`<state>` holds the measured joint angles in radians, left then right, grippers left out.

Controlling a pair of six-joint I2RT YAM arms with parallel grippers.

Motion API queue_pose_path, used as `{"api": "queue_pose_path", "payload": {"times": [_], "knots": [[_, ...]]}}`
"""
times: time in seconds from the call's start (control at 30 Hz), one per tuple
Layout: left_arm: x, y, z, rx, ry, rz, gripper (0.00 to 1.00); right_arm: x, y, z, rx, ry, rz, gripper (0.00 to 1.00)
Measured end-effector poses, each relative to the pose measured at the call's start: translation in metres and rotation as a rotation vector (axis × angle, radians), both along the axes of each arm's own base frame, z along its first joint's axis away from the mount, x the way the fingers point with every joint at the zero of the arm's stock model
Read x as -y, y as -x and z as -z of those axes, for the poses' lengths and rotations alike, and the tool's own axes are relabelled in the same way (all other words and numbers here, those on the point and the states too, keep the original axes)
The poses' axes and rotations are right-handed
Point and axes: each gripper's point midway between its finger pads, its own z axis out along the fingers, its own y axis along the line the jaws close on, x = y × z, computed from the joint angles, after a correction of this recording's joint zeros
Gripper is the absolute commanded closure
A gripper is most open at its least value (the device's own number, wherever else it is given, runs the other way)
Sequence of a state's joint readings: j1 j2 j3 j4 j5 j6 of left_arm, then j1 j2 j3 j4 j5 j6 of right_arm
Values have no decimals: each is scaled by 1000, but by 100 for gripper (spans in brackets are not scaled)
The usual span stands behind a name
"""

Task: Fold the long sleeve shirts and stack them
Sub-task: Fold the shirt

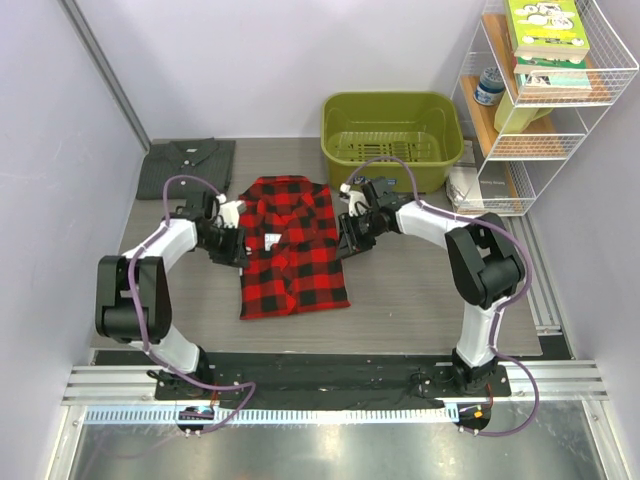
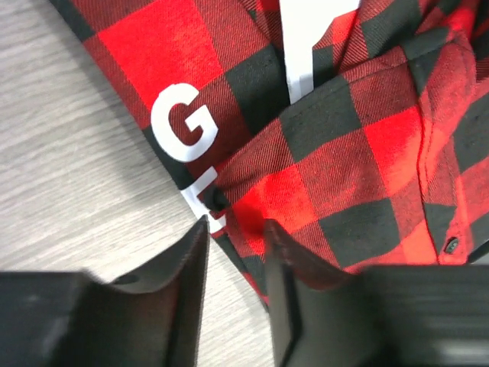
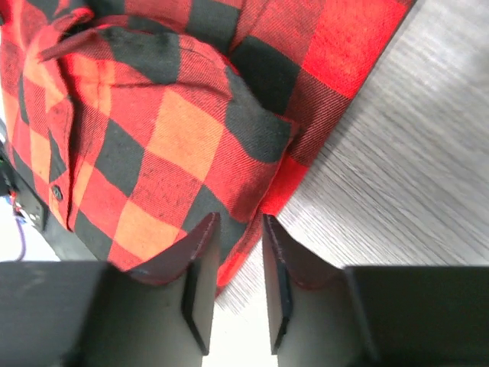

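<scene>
The red-and-black plaid shirt (image 1: 292,250) lies folded flat in the middle of the table, collar toward the back. The charcoal grey shirt (image 1: 185,166) lies folded at the back left. My left gripper (image 1: 237,250) is at the plaid shirt's left edge. In the left wrist view its jaws (image 2: 235,225) are open, astride the plaid shirt's (image 2: 344,153) edge, with table showing between them. My right gripper (image 1: 346,242) is at the right edge. In the right wrist view it (image 3: 241,223) is open, with the plaid shirt's (image 3: 168,138) folded hem between the fingers.
A green plastic bin (image 1: 391,137) stands at the back, just behind the right arm. A white wire rack (image 1: 548,95) with books stands at the back right. A white label with a letter G (image 2: 180,122) shows at the shirt's left edge.
</scene>
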<state>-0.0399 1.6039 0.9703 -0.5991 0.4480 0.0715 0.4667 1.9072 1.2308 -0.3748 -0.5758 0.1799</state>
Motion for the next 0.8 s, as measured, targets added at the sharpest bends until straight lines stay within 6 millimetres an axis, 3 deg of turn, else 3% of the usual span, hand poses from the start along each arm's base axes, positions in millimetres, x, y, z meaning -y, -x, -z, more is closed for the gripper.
{"api": "queue_pose_path", "payload": {"times": [0.2,0.33,0.47,0.6,0.7,0.8], "knots": [[7,-1,-31,95,26,30,47,2,-2,-34,128,-7,-63,63],[26,4,-39,106,61,69,48,-22,2,-47,193,-30,-133,64],[35,8,-15,1,80,54,50,-44,5,-24,192,-11,-193,64],[31,8,13,-112,70,18,53,-42,0,19,159,60,-210,65],[29,-2,19,-151,79,-10,56,-45,-13,20,175,52,-216,65],[26,-26,19,-152,95,-35,57,-54,-35,20,212,49,-212,65]]}}
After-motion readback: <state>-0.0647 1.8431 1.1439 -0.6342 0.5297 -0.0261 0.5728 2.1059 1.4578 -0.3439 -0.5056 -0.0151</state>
